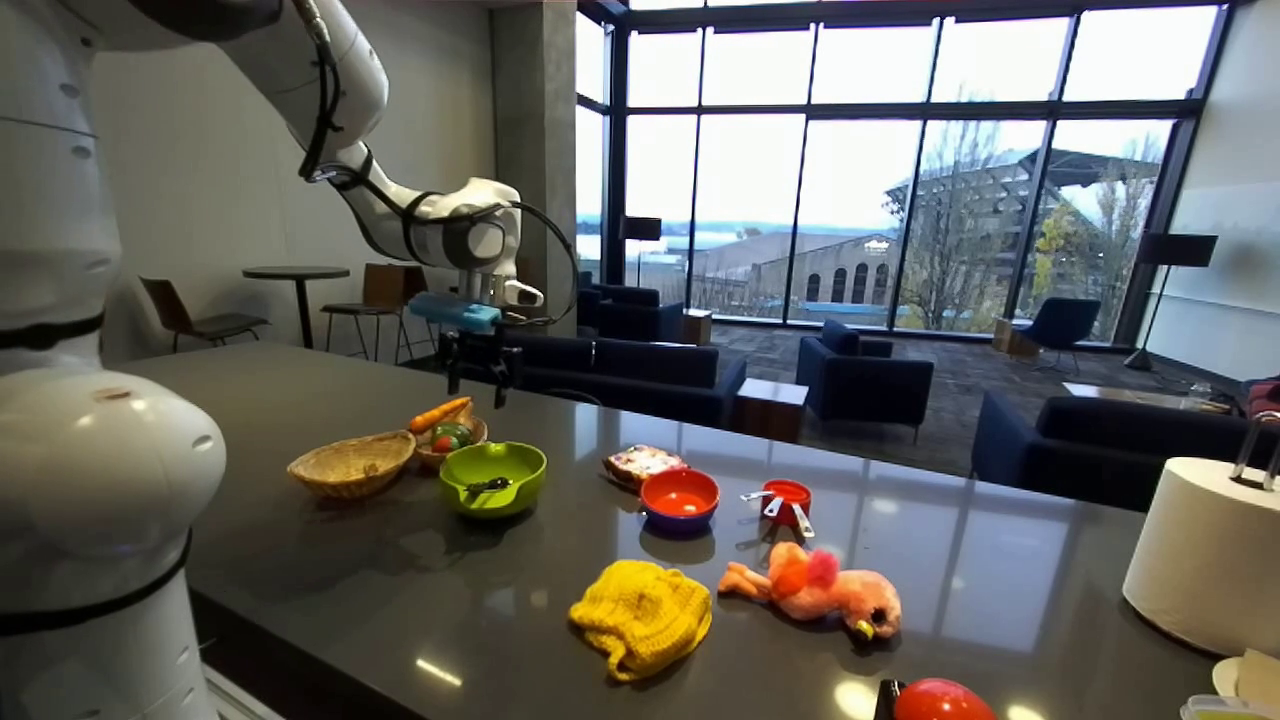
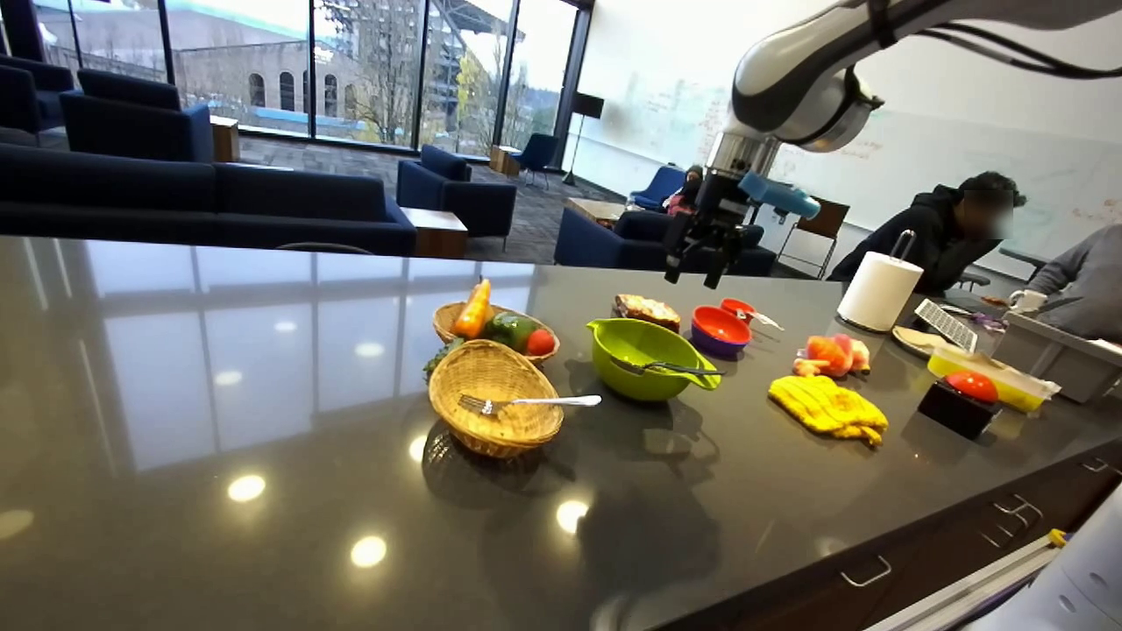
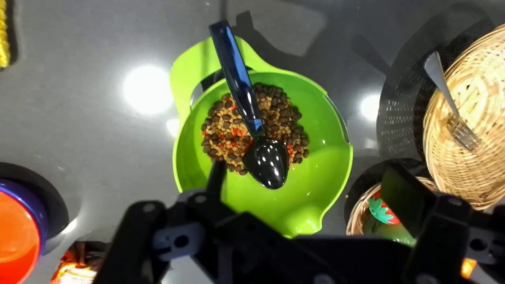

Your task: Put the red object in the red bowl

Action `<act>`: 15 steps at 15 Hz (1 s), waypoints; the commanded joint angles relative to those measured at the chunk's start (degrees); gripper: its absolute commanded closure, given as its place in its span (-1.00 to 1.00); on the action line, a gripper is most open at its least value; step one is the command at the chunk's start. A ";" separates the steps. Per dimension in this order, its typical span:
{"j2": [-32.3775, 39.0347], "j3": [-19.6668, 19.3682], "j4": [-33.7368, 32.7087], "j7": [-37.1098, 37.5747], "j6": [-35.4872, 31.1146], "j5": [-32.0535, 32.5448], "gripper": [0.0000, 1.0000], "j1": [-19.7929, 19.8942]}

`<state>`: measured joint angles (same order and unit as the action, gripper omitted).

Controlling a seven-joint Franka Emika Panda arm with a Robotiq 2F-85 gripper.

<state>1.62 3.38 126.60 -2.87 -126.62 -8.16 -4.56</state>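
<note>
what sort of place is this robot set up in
Probably a shared lounge in an office or campus building: it has a boxy dark blue armchair, a tall black-framed glass window wall and a wide whiteboard with faint handwriting.

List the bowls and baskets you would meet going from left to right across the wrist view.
The red bowl (cut off by the left edge) → the green bowl → the smaller wicker basket → the larger wicker basket (cut off by the right edge)
</note>
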 commanded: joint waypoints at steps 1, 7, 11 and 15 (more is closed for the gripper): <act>7.42 0.81 -8.47 -3.05 1.61 -0.21 -1.00 -0.02; 17.92 2.10 -20.83 -6.06 4.01 -0.43 -1.00 0.47; 25.00 2.75 -29.48 -6.47 6.91 -0.39 -1.00 0.52; 31.06 3.25 -37.07 -6.44 10.14 -0.08 -1.00 0.39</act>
<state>27.90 5.81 96.41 -8.56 -120.11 -8.16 -4.66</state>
